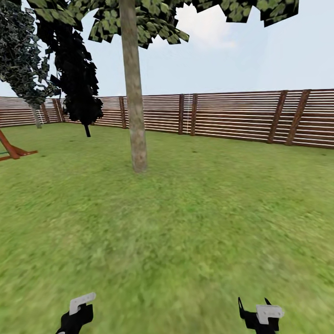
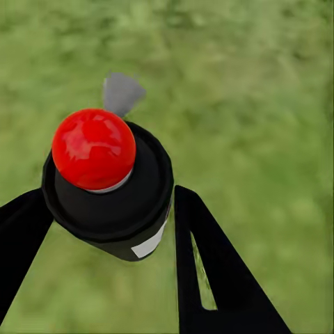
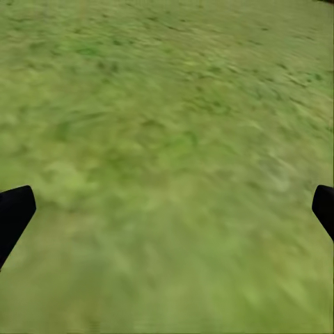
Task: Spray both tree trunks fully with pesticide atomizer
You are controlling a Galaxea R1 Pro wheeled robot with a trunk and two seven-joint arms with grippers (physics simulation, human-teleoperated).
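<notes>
Between the left gripper's (image 2: 111,229) two dark fingers sits the atomizer (image 2: 108,184) — red button up, held clear of the grass (image 2: 243,104). Right gripper (image 3: 167,209): fingers spread wide, holding nothing. Pickup appears complete; the approach to a tree is in hand. Ahead, well apart from the robot, stands one trunk (image 1: 133,102) before the fence (image 1: 241,116) — next, closing in and aiming the nozzle at the bark.

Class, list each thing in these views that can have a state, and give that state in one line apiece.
Black pesticide atomizer with red dome top: held between the left claw's fingers, above grass.
Left claw: shut on the atomizer.
Right claw: open, nothing between its fingers.
Grey-brown tree trunk: upright, bark looks bare of white specks.
</notes>
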